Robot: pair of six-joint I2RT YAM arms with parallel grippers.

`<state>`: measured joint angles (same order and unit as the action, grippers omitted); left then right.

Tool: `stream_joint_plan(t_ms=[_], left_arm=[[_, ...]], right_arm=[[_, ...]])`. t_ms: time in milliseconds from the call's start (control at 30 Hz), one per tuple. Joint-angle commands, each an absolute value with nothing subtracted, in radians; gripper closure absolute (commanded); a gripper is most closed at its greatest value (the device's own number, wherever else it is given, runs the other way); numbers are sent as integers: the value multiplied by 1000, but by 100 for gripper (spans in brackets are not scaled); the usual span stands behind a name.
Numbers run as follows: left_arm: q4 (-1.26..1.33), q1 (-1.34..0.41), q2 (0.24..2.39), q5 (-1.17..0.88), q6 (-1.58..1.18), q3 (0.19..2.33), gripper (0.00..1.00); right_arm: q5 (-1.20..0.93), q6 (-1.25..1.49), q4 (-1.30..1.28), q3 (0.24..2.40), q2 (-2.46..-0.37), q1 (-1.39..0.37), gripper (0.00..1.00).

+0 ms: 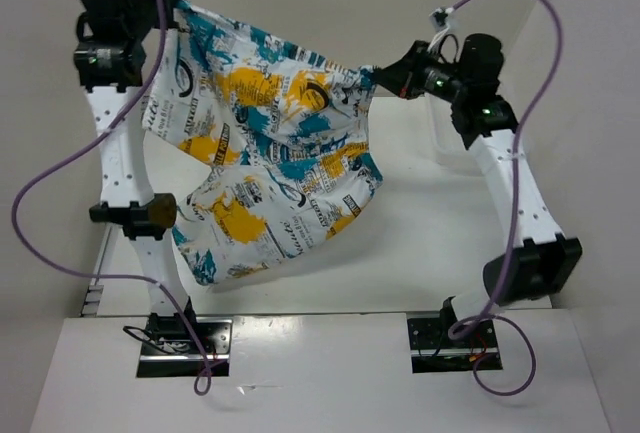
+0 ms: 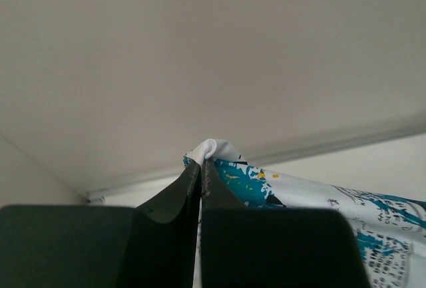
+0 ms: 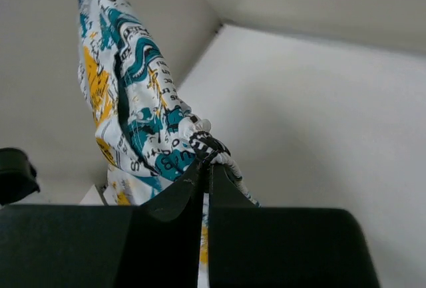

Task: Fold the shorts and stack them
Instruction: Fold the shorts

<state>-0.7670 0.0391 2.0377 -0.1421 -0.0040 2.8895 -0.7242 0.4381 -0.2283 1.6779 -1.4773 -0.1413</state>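
Aloft, left gripper (image 2: 202, 166) clamped on shorts (image 1: 280, 143) corner, right gripper (image 3: 205, 165) pinching opposite corner.

The shorts (image 1: 270, 153), white with teal-blue, yellow-orange and black print and lettering, hang spread out in the air, held by two upper corners, the middle sagging.

Black fingers (image 2: 178, 196) pressed together, shorts (image 2: 247, 175) edge pinched

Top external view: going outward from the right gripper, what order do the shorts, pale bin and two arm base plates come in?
1. The shorts, pinched in the right gripper, hanging leftward.
2. The pale bin, on the table to its right.
3. The right arm's base plate, near edge.
4. The left arm's base plate, opposite corner.
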Motion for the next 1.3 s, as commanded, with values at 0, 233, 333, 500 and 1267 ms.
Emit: stream_joint_plan(t_ms=[0, 233, 333, 500, 1267], left_arm=[[-785, 20, 2135, -170, 0, 2908, 100], [-847, 11, 2413, -179, 0, 3069, 100], [-882, 11, 2442, -179, 0, 3128, 100], [-1104, 11, 2422, -261, 0, 3125, 100], [-922, -40, 1508, -216, 0, 1298, 100]], right_arm=[[-591, 466, -195, 1600, -1578, -135, 100], [-465, 368, -204, 1672, -1836, -135, 100], [-433, 316, -222, 1755, -1919, -135, 100], [-423, 218, -245, 1778, -1940, -135, 100], [-444, -572, -555, 1161, -1568, -236, 100]])
